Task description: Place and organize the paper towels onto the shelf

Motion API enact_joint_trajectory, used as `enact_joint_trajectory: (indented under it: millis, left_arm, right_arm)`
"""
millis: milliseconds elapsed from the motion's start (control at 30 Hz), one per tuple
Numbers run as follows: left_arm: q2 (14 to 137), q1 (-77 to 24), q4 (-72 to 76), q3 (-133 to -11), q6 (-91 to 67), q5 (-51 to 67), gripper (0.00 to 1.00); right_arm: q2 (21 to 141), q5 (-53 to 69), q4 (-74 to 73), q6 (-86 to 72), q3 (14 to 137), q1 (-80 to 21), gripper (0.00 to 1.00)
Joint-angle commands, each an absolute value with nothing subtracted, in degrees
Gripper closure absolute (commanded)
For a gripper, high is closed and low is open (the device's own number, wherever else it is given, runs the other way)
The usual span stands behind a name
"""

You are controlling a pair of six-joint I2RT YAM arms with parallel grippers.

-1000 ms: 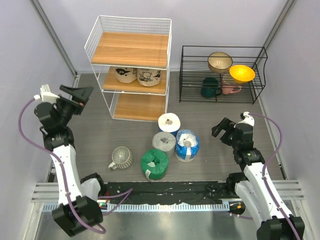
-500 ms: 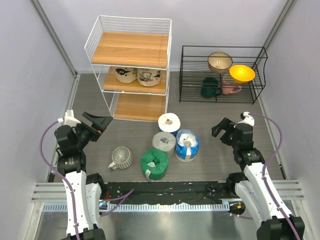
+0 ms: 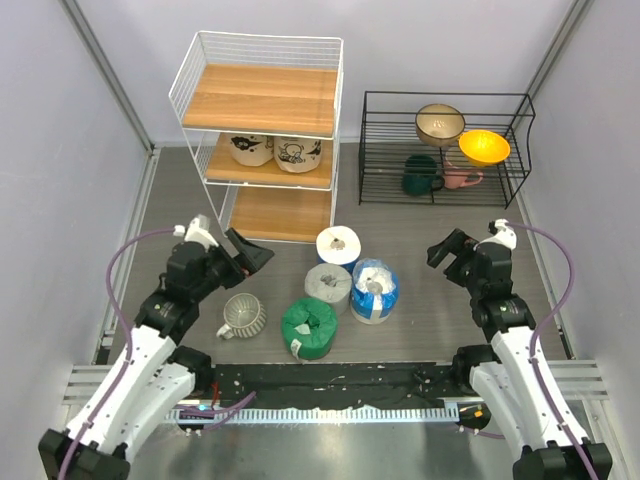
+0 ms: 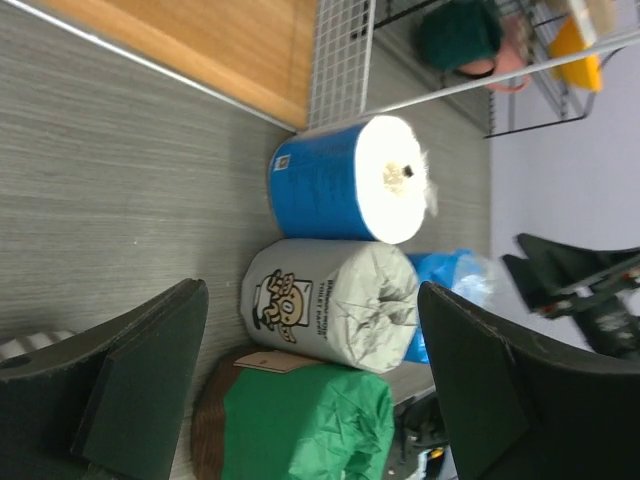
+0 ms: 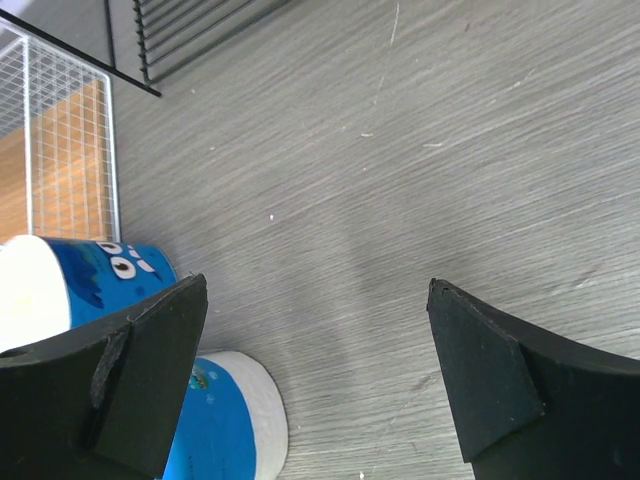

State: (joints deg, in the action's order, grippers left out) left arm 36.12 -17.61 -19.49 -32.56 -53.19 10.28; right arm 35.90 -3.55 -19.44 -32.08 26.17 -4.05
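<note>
The left gripper [image 3: 256, 258] has swung in from the side wall, jaws apart and empty; the right gripper [image 3: 447, 250] is likewise spread on nothing. Just ahead of the left one stand four paper towels [image 3: 333, 292] not yet shelved: green roll [image 3: 308, 328], grey roll [image 3: 324, 279], blue-white roll [image 3: 338, 245], pale-blue roll [image 3: 374, 290]. Farther off beside it, the shelf [image 3: 260, 96] holds two tan rolls [image 3: 252, 149] on its middle tier, so roughly a third looks done.
</note>
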Motion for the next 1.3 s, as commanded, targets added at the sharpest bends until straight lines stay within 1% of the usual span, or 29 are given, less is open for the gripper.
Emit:
enact_joint_trajectory:
  millis: [0, 100, 200, 267, 400, 500, 800, 1267]
  left_arm:
    - [39.63, -25.81, -14.69, -34.63, -52.29, -2.36, 0.1]
    - [45.07, -31.61, -11.26, -35.59, -52.65, -6.13, 0.09]
    - [52.01, -34.62, -7.65, -38.92, -52.04, -8.08, 0.09]
    - [57.27, -35.68, -6.24, -41.12, -51.59, -9.05, 0.09]
    - [64.31, -38.31, -4.84, -46.57, -50.8, -12.12, 0.09]
    - [68.53, -40.16, -3.87, -48.07, -51.15, -15.2, 0.09]
    - [77.16, -46.22, -1.32, -50.89, -51.15, -19.94, 0.09]
    - [85.69, -47.81, -1.05, -55.54, -50.19, -23.91, 0.09]
  right_arm:
    - [34.19, -4.57, -21.0, -32.52, 29.97, -4.39, 0.03]
    - [34.54, -4.31, -21.01, -32.52, 29.36, -4.31, 0.04]
    - [34.8, -3.78, -20.57, -32.61, 28.57, -4.31, 0.04]
    - [34.63, -3.69, -20.48, -32.69, 28.39, -4.31, 0.05]
    - [33.84, -3.69, -20.65, -31.73, 28.21, -4.31, 0.05]
    - [33.66, -3.78, -20.74, -31.46, 28.13, -4.39, 0.05]
    - [34.1, -3.78, -20.3, -30.76, 27.69, -4.39, 0.04]
    - [34.8, -3.43, -19.78, -30.41, 27.33, -4.31, 0.04]
